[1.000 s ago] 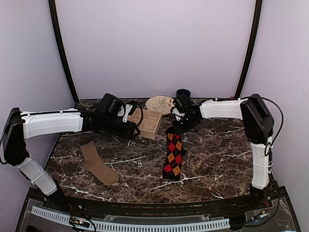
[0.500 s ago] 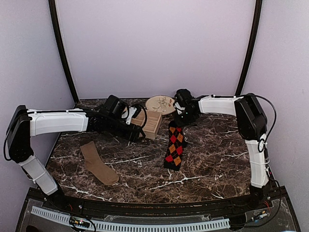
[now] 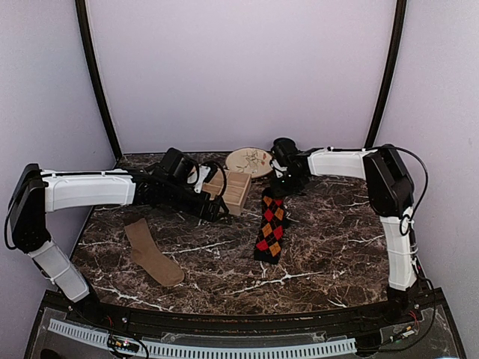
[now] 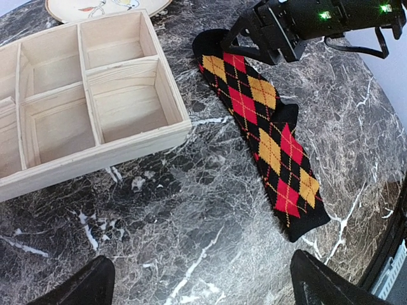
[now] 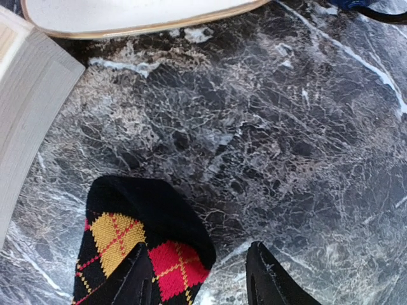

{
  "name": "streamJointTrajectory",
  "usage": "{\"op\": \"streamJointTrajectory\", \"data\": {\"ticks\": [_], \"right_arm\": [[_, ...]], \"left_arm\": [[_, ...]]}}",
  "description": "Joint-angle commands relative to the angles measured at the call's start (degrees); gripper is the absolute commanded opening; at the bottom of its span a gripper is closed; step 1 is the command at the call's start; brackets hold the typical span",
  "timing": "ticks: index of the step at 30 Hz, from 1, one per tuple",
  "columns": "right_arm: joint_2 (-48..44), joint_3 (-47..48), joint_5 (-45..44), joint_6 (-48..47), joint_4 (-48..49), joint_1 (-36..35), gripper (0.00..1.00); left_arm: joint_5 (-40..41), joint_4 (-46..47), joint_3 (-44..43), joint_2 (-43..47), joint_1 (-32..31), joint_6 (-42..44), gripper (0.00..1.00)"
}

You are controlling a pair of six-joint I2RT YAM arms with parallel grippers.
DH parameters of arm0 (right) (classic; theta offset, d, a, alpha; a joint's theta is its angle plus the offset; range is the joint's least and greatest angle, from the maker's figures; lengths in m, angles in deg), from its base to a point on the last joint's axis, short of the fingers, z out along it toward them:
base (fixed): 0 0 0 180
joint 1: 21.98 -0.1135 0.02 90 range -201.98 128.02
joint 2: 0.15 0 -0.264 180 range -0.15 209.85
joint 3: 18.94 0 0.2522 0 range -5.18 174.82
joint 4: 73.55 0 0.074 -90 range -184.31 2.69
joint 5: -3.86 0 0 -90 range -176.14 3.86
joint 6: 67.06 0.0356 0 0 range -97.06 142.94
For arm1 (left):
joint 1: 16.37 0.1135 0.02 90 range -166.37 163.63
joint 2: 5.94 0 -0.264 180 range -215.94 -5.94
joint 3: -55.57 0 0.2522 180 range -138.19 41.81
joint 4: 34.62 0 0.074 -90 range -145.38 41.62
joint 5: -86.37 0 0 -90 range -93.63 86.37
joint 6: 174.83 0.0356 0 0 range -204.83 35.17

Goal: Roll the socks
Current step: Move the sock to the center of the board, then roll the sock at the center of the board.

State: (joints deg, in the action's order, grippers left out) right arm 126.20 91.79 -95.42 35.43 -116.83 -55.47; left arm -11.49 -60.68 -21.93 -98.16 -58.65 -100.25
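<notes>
The black sock with red and orange diamonds [image 3: 271,224] lies flat and stretched out right of centre, also seen in the left wrist view as the argyle sock [image 4: 267,127]. Its far black end [image 5: 143,229] sits under my right gripper [image 5: 200,279], which is open, one finger over the fabric and the other over bare marble. The tan sock [image 3: 152,250] lies at the near left. My left gripper [image 4: 203,286] is wide open over bare marble, left of the argyle sock's near end; in the top view this left gripper [image 3: 217,211] is by the wooden box.
A wooden compartment box [image 3: 232,191] stands at the back centre between the two arms, with a pale plate [image 3: 248,161] and a dark cup [image 3: 283,143] behind it. The box's wall [image 4: 95,152] lies close to my left gripper; its corner [image 5: 25,101] is near my right gripper.
Both grippers have opened. The right one drew the argyle sock's far end a little toward the back and let it go. The left arm shifted slightly right.
</notes>
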Motion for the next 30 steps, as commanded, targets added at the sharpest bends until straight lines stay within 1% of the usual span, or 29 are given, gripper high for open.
{"op": "streamJointTrajectory", "data": {"ticks": [1,3,5,7,8,9,10,11,12,13,16,18,20,21,24,26,28,29,30], "right_arm": [[-6.03,-1.54,-0.56,1.12,2.19,-0.03,0.50],[-9.57,-4.17,-1.14,0.94,4.27,-0.48,0.51],[-12.96,-7.06,-1.02,0.60,7.02,-1.05,0.53],[-15.59,-8.83,-0.35,1.04,8.12,-1.51,0.54],[-16.74,-9.50,-0.16,0.98,8.03,-1.67,0.54],[-17.94,-10.49,-0.46,0.71,8.18,-2.07,0.53],[-19.42,-11.86,-0.95,0.23,8.68,-2.55,0.53],[-20.95,-13.36,-1.56,-0.05,9.38,-3.02,0.53],[-22.53,-14.81,-1.83,-0.25,9.88,-3.51,0.53],[-23.93,-15.97,-1.97,-0.23,10.03,-3.96,0.53],[-28.00,-19.18,-2.49,-0.57,10.04,-5.90,0.53],[-30.11,-20.93,-3.26,-1.07,9.27,-7.66,0.52],[-31.02,-21.33,-4.80,-1.32,6.42,-9.44,0.52],[-31.30,-21.50,-5.74,-1.44,5.27,-10.22,0.52],[-31.93,-22.07,-5.95,-1.93,2.79,-12.70,0.51],[-32.27,-22.27,-5.37,-1.99,1.60,-14.37,0.51],[-32.82,-23.21,-4.76,-2.43,1.40,-16.06,0.50],[-33.11,-23.71,-4.65,-2.81,1.21,-17.25,0.50],[-33.29,-24.21,-4.88,-3.34,0.74,-18.31,0.50]], "left_arm": [[3.19,-0.70,0.95,3.97,0.27,-1.76,0.99],[4.21,-0.76,1.46,4.82,1.11,-3.92,0.99],[3.45,-1.41,1.65,4.88,3.34,-8.26,0.99],[-0.82,-2.31,2.35,3.93,6.41,-12.12,0.99],[-5.49,-1.53,3.44,3.68,9.29,-13.28,0.99],[-11.16,1.96,5.63,4.17,11.30,-14.30,0.97],[-16.63,7.50,9.61,5.79,13.09,-16.24,0.95],[-18.90,13.99,15.52,7.84,13.81,-18.27,0.96],[-17.75,16.82,17.99,9.86,14.11,-19.54,0.99],[-16.78,16.96,19.66,10.99,14.31,-20.62,0.99],[-17.59,20.31,24.27,13.43,14.73,-23.79,0.99],[-14.67,17.30,24.61,15.68,14.60,-24.90,0.99],[-11.45,12.34,24.13,17.56,14.16,-24.93,0.99],[-10.76,11.47,24.36,18.39,13.91,-24.56,0.98],[-5.54,10.07,24.49,21.74,10.43,-22.15,0.91],[1.05,6.31,22.31,21.93,6.59,-19.84,0.86],[6.79,2.70,19.71,20.37,3.16,-18.63,0.73],[8.57,1.03,18.37,19.42,2.25,-18.16,0.61],[9.98,-0.50,16.81,18.45,1.48,-17.89,0.53]]}}
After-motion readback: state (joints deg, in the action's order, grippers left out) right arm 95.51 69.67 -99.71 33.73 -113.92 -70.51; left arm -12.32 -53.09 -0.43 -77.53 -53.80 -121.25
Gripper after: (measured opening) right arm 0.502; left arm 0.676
